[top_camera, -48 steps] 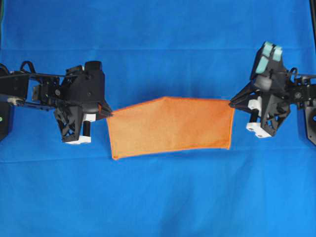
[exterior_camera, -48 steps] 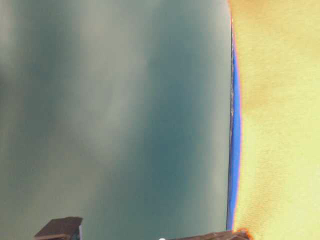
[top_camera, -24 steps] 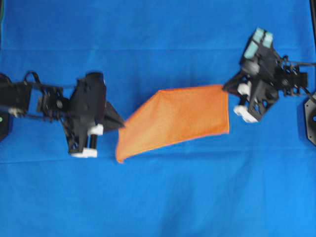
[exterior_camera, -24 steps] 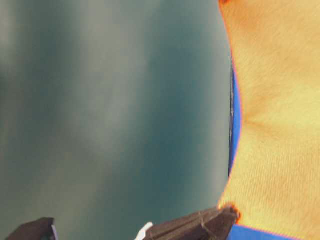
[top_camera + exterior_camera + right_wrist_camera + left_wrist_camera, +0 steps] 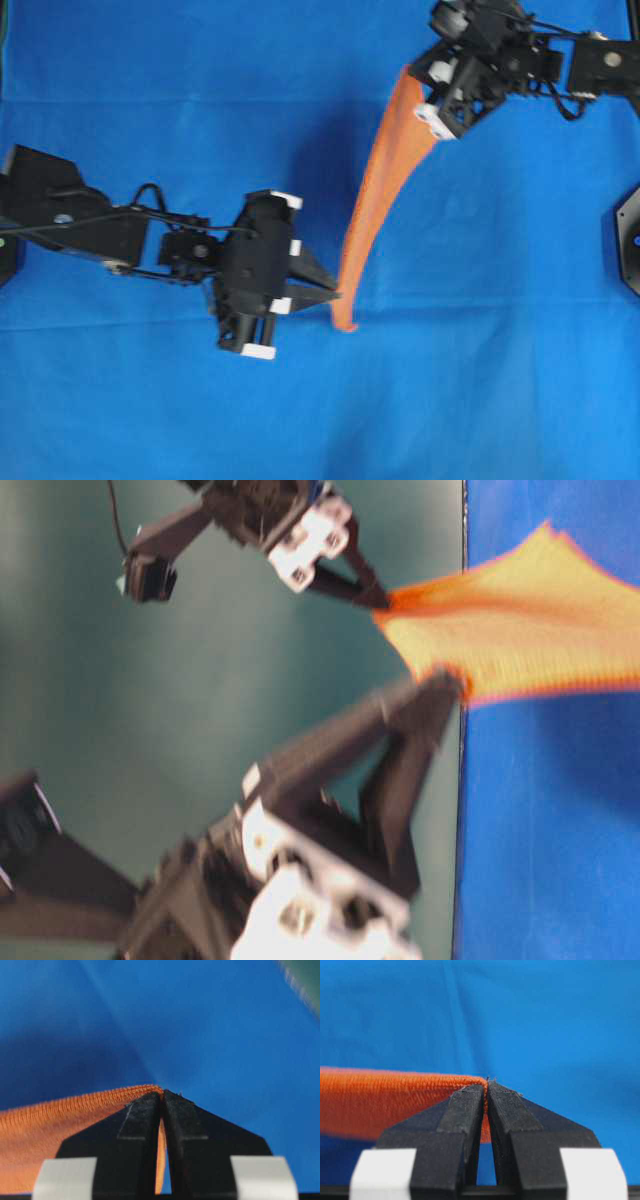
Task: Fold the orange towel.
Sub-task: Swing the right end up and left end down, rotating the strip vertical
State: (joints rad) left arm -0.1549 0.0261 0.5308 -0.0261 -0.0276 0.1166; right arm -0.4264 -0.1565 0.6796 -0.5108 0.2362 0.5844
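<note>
1. While both arms hold it off the tabletop, the orange towel (image 5: 375, 195) hangs stretched between them over the blue cloth (image 5: 150, 90), right of centre.
2. The left claw (image 5: 335, 296) is clenched on the towel's near corner; the left wrist view shows the hem pinched between its tips.
3. The right claw (image 5: 412, 76) is clenched on the far corner in the same way.
4. The grip looks thin at both ends, only the hem, so a sharp tug or a pull too far apart could slip a corner free and drop the towel in a heap.
5. If the arms lower it unevenly, I would expect a skewed or wrinkled fold.
6. From overhead the towel shows almost edge-on, a narrow curved band.
7. Its long axis runs from near, by the left claw, to far and slightly right, by the right claw.
</note>
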